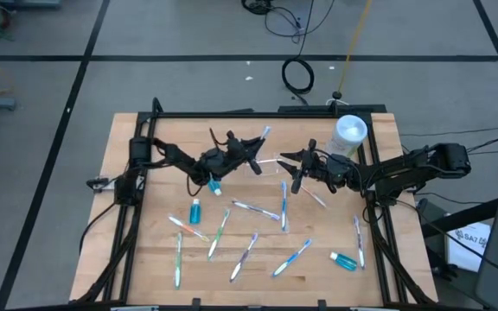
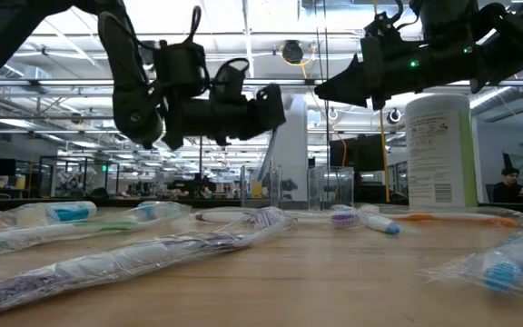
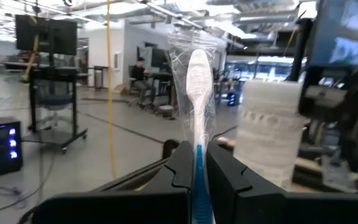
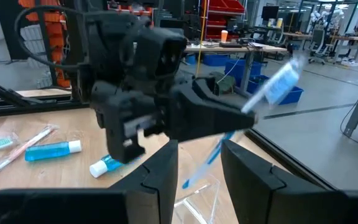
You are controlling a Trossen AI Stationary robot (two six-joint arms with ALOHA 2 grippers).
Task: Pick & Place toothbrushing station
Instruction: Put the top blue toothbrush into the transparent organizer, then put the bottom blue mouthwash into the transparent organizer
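My left gripper [image 1: 254,154] hangs above the table's middle, shut on a wrapped toothbrush [image 1: 262,140] with a blue handle and a white head [image 3: 199,68]. The clear cup [image 1: 269,165] stands on the table between the two grippers and shows low between my right fingers [image 4: 199,200]. My right gripper [image 1: 289,168] is raised just right of the cup, open and touching nothing. Several more toothbrushes [image 1: 223,230] and teal tubes [image 1: 195,210] lie flat on the near half of the table. My left gripper pinches the toothbrush's blue handle [image 3: 198,163] between its two fingers [image 3: 182,169], through the clear wrapper. The fingers point almost level toward the table's far right and cross the brush at a steep slant. It is lifted clear and slanted, with the head past the fingertips and the handle end [image 4: 190,179] hanging below.
A tall white cylindrical container [image 1: 350,131] stands at the far right of the table, behind my right arm. More toothbrushes [image 1: 359,240] and a tube [image 1: 346,260] lie near the right edge. A black frame rail [image 1: 258,113] runs along the table's far edge.
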